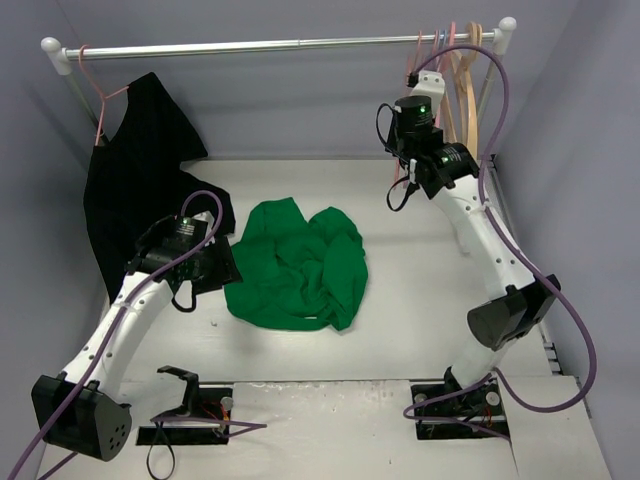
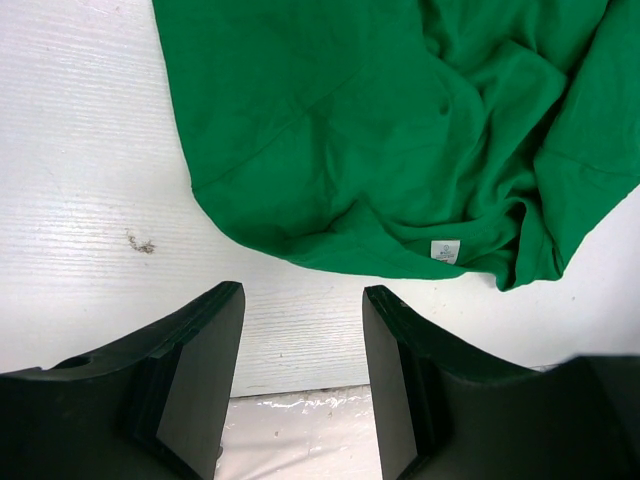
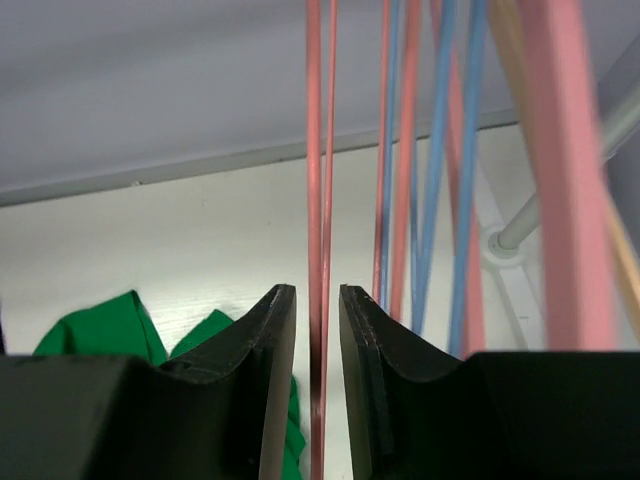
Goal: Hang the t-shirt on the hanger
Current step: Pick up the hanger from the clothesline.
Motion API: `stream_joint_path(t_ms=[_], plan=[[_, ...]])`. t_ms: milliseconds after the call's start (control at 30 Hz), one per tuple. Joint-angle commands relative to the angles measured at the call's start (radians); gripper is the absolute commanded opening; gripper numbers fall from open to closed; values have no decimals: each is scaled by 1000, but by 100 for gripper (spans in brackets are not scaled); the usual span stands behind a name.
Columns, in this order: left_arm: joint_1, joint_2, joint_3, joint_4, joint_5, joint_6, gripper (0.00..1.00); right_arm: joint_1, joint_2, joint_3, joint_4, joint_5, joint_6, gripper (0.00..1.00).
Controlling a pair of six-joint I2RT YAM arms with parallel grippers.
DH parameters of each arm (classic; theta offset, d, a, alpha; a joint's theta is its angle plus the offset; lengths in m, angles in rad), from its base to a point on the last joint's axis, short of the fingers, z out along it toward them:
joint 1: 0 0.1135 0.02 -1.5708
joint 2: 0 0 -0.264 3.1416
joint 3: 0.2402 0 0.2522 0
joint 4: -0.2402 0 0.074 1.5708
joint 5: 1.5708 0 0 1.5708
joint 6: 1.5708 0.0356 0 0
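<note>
Two right gripper point(image 3: 318, 296) fingers point(image 3: 270, 380), slightly apart, straddle the hanger point(image 3: 314, 150) wire and should pinch it centred between them before lifting.

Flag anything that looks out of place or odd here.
The t-shirt lies crumpled in a heap on the table, a label showing. A small brown smudge marks the table beside it. The black garment hangs lopsided.

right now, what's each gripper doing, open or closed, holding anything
Left gripper: open, empty, just short of the bright green cloth t-shirt.
Right gripper: narrowly open, jaws straddling the thin pink wire hanger, not visibly clamped.
</note>
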Motion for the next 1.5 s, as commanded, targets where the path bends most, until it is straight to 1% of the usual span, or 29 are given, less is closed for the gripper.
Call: stream_joint_path(t_ms=[0, 133, 500, 700, 867, 1133, 1167, 1267, 1333, 1467], plan=[[-6, -2, 21, 17, 4, 15, 50, -7, 6, -17, 65, -13, 20, 25], [-6, -2, 24, 12, 0, 16, 50, -9, 4, -29, 59, -4, 25, 22], [-6, 11, 32, 13, 7, 16, 50, -9, -42, -70, 23, 40, 28, 21], [-6, 28, 38, 26, 18, 13, 50, -9, -56, -64, 23, 56, 10, 18], [-6, 31, 37, 26, 20, 13, 50, -9, -62, -61, 29, 57, 4, 17], [-6, 33, 30, 27, 20, 12, 50, -7, -57, -46, 29, 51, -15, 3], [-6, 33, 32, 29, 20, 12, 50, -9, -57, -41, 28, 50, -21, 0], [-6, 37, 35, 27, 23, 12, 50, -4, -59, -21, 33, 37, -58, 0], [-6, 43, 38, 26, 24, 13, 50, 4, -66, -9, 52, 11, -125, 0], [-6, 50, 43, 26, 26, 19, 50, 24, -126, -21, 111, -1, -207, 0]])
